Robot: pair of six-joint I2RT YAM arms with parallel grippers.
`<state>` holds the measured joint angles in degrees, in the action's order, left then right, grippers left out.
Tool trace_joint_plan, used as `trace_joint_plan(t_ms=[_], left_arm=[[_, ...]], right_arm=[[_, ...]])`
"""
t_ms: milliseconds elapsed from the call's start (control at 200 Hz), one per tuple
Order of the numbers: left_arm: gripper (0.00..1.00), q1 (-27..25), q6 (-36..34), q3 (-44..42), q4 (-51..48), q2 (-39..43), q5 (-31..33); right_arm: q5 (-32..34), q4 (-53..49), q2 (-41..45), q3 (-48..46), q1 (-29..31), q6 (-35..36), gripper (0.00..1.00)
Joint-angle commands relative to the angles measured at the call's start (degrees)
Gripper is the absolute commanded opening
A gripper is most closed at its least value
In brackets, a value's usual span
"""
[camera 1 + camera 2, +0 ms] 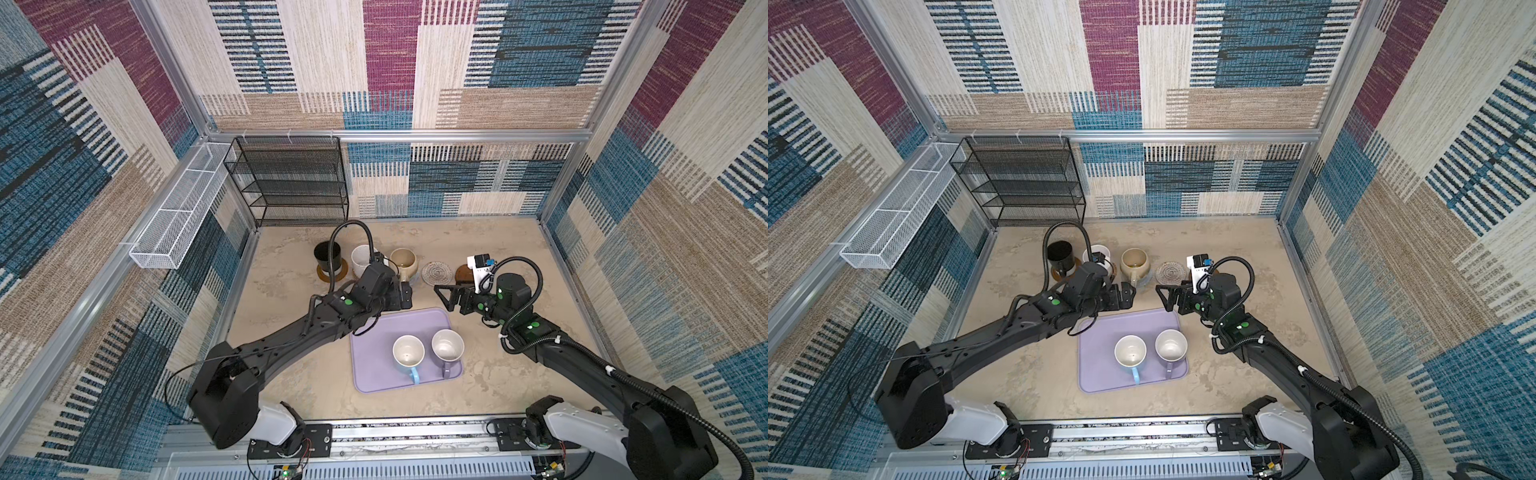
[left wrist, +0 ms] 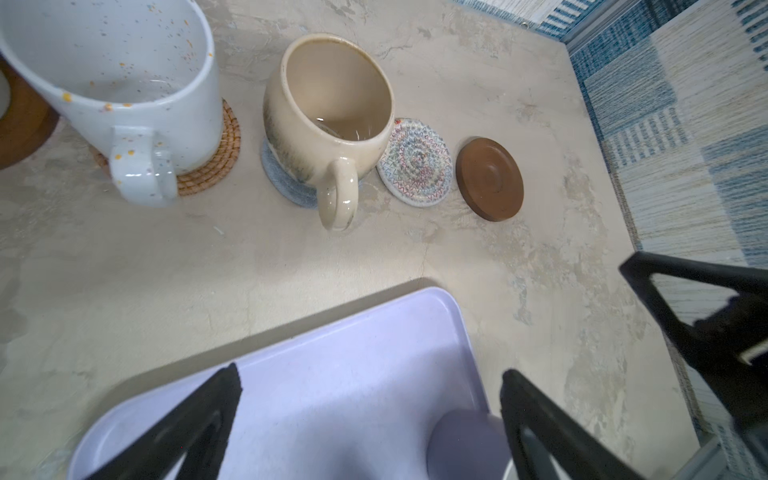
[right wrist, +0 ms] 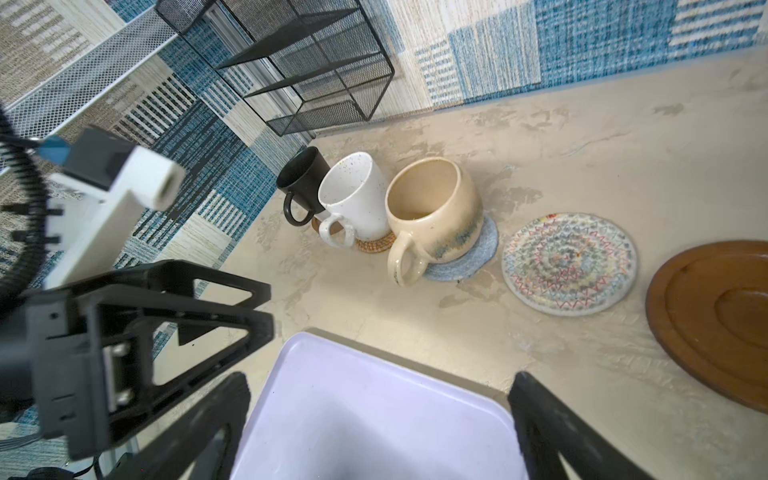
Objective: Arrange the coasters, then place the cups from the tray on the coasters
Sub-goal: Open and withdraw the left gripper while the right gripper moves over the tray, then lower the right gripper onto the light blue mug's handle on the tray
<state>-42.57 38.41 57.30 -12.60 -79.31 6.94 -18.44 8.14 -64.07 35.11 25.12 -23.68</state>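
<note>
Nearest, the flat lavender rectangular tray (image 1: 374,368) held the light blue mug (image 1: 408,353) and the lavender mug (image 1: 447,345). Just beyond its far edge, the left gripper (image 1: 406,296) and right gripper (image 1: 444,297) hung empty, jaws apart. Farthest, left to right, sat the black mug (image 1: 327,257) on a glossy brown disc (image 1: 322,272), the speckled white mug (image 1: 362,258) on a tan rattan coaster (image 2: 218,164), the beige mug (image 1: 403,261) on a blue-grey woven coaster (image 2: 286,187), then a bare white-grey woven coaster (image 1: 436,273) and a second brown disc (image 1: 463,274).

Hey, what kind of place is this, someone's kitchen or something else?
Most likely a robot test booth, not a kitchen: a left arm and right arm mounted on a metal rail, and patterned fabric walls in a metal frame around one table.
</note>
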Motion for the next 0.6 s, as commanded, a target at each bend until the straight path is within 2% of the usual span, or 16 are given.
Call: trace_joint_plan(t_ms=[0, 125, 280, 491, 596], left_arm=[[1.0, -0.41, 1.47, -5.12, 4.02, 5.97, -1.53], [1.0, -0.41, 1.43, -12.6, 6.66, 14.42, -1.66], [1.0, -0.41, -0.42, -14.56, 2.88, 21.38, -1.06], [1.0, -0.41, -1.69, -15.74, -0.86, 24.03, -0.17], [0.99, -0.41, -1.68, -16.56, -0.5, 24.95, -1.71]], right_arm=[[2.25, -5.62, -0.26, 2.21, 3.07, -1.82, 0.99], [9.34, -11.68, -0.48, 5.76, 8.93, -1.02, 0.99], [14.09, -17.94, 0.38, 8.19, 13.05, -1.76, 0.97], [15.4, -22.4, 1.91, 8.84, 18.82, -4.11, 0.92], [18.27, -25.19, 2.77, 9.01, 22.77, -5.85, 0.9]])
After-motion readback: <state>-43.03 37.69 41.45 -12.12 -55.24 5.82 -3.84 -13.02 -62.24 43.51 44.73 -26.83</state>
